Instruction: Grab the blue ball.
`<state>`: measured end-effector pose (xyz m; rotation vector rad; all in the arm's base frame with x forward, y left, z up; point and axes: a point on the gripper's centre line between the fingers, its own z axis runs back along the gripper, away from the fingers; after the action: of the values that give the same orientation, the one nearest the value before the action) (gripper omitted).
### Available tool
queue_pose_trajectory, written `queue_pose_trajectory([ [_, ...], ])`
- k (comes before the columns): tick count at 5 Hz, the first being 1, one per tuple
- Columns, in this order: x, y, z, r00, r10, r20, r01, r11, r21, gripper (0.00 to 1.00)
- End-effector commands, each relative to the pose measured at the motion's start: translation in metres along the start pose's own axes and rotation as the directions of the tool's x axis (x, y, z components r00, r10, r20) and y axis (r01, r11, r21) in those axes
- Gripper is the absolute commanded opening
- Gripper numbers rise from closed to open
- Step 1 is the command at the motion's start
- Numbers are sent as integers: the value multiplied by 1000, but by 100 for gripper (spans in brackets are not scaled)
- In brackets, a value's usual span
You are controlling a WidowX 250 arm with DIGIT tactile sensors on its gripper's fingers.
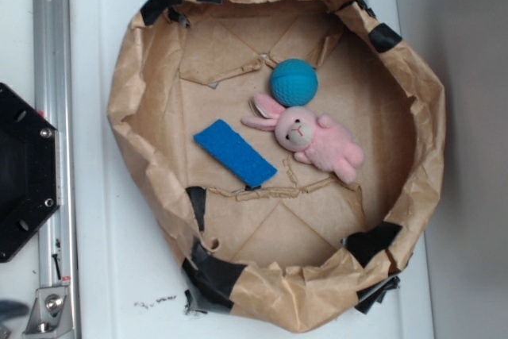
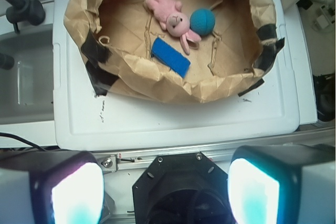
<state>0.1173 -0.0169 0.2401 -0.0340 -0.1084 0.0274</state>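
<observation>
The blue ball [image 1: 294, 82] is a small teal knobbly ball lying inside a brown paper-lined basin [image 1: 143, 93], touching the ear of a pink plush bunny [image 1: 313, 139]. In the wrist view the ball [image 2: 202, 21] sits at the top, right of the bunny [image 2: 170, 17]. My gripper [image 2: 165, 192] is open and empty, its two bright pads [image 2: 77, 192] wide apart at the bottom of the wrist view, high above the robot base and far short of the basin. The gripper does not show in the exterior view.
A flat bright-blue pad [image 1: 235, 152] lies left of the bunny in the exterior view, below it in the wrist view [image 2: 170, 56]. The basin's crumpled paper walls with black tape stand raised all round. A black robot base [image 1: 20, 172] and metal rail [image 1: 51, 117] sit left of the white top [image 1: 103, 260].
</observation>
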Motion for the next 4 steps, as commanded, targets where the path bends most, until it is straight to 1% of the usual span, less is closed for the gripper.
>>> queue_pose_trajectory([
  [1,63,45,-43,941,340,-3,-339,940,16,100],
  [2,87,65,-84,826,563,24,-563,826,-24,100],
  [3,111,78,-132,690,720,70,-714,694,-90,100],
  [4,135,73,-170,668,742,54,-739,670,-76,100],
])
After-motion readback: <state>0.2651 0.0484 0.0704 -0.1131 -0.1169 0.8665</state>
